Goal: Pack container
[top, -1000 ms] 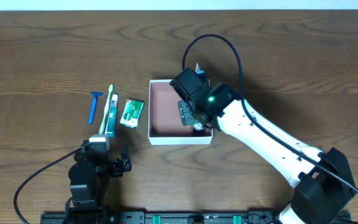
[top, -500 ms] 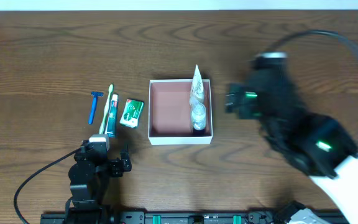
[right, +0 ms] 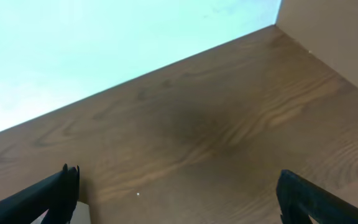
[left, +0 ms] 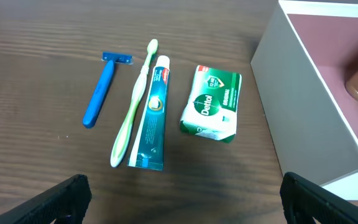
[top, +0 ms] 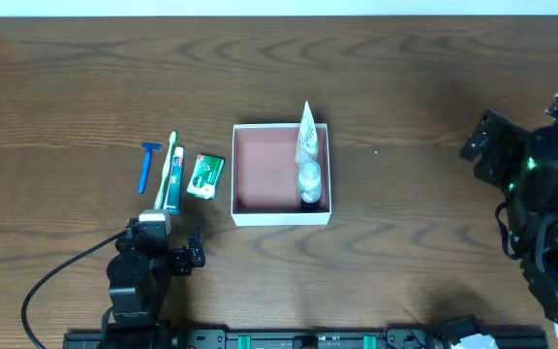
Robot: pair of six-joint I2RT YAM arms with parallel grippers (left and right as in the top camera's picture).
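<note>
The container point(top: 260, 171), a shallow white-walled box with a reddish-brown floor, sits mid-table; its wall also shows in the left wrist view point(left: 303, 93). A white tube and small bottles point(top: 307, 160) are along its right side. Left of the box lie a green-and-white soap packet point(top: 205, 176) point(left: 212, 102), a toothpaste tube point(top: 173, 184) point(left: 151, 115), a toothbrush point(top: 168, 160) point(left: 133, 102) and a blue razor point(top: 146, 166) point(left: 99, 90). My left gripper point(top: 163, 254) point(left: 185, 205) is open and empty, near the front edge below these items. My right gripper point(top: 480, 147) point(right: 179, 199) is open and empty at the far right.
The wooden table point(top: 405, 87) runs around the box. The right wrist view shows the table's far edge and a pale wall point(right: 104, 37) behind it. A black cable point(top: 56, 281) loops by the left arm's base.
My right arm has pulled back from over the box to the far right of the table. The tube and bottles stay in the box. The left arm has not moved.
</note>
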